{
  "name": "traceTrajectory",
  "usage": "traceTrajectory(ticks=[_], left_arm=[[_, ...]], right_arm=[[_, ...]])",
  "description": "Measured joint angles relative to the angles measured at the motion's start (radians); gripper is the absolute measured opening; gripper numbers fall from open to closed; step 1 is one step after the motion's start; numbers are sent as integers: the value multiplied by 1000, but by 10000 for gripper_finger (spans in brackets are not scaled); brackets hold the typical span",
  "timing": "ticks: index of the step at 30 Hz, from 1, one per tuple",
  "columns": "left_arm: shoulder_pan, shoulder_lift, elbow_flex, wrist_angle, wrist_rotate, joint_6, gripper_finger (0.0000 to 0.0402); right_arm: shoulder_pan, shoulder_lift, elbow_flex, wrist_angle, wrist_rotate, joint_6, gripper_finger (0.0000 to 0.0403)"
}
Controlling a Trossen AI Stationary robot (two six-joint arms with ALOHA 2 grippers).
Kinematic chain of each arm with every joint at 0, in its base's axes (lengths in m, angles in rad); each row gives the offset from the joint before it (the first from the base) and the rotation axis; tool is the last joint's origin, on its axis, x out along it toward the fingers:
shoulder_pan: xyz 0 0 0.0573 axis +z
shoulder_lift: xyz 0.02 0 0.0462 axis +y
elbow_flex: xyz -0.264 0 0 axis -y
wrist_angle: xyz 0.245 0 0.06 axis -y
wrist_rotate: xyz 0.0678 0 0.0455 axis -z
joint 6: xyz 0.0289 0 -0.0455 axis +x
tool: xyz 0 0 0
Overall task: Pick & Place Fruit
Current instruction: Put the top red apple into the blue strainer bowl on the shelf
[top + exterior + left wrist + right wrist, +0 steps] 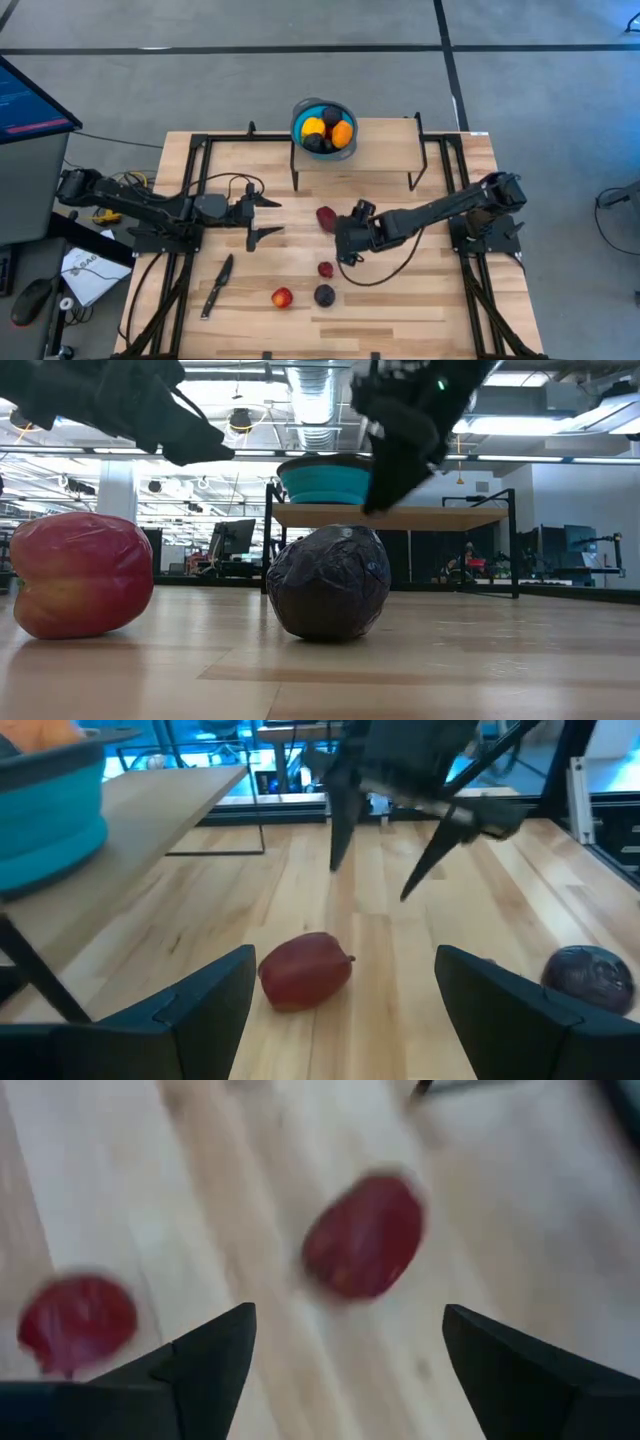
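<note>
four fruit (325, 217) on the table, several more in one bowl (300, 115), one knife (217, 285).

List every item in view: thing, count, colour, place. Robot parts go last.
Bowl: one, blue, on the raised wooden shelf at the table's far edge.
Fruit in the bowl: several, orange, yellow and dark, exact count unclear.
Loose fruit: four on the table; large red mid-table, small red, red-and-yellow, dark purple toward the near edge.
Knife: one, dark, near left.
Monitor: one, off-table, far left.
Left gripper: jaws open, empty, left of the large red fruit.
Right gripper: jaws open, empty, just right of the large red fruit.
</note>
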Motion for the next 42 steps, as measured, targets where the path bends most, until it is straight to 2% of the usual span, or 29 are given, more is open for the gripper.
traceTrajectory(ticks=[2, 5, 8, 11, 18, 20, 23, 27, 31, 35, 37, 41, 42], left_arm=[[7, 7, -2, 7, 28, 1, 301], [26, 56, -2, 20, 67, 1, 301], [44, 151, -2, 86, 67, 1, 301], [53, 267, -2, 209, 67, 15, 301], [54, 512, -2, 492, 68, 226, 301], [54, 570, -2, 545, 68, 277, 301], [54, 646, 18, 570, 68, 289, 301], [54, 714, 57, 577, 68, 270, 301], [54, 728, 76, 581, 68, 234, 301], [54, 720, 78, 578, 68, 177, 301], [54, 719, 79, 576, 68, 158, 301], [69, 724, 78, 566, 70, 157, 301], [78, 727, 78, 565, 72, 158, 301]], right_arm=[[-18, 0, -47, 35, -42, 2, 321], [-57, 0, -130, 126, -49, -30, 327], [-101, 0, -207, 266, -55, -100, 329], [-141, 0, -257, 422, -129, -186, 327], [-195, 0, -267, 605, -340, -284, 318], [-203, 1, -267, 631, -365, -282, 317], [-206, 31, -267, 693, -376, -240, 317], [-202, 77, -256, 832, -509, -225, 317], [-189, 51, -201, 717, -505, -267, 317], [-185, 1, -153, 422, -367, -230, 317], [-187, -20, -139, 295, -340, -202, 317], [-197, -9, -142, 145, -318, -184, 317], [-199, 15, -141, 170, -302, -185, 316]])
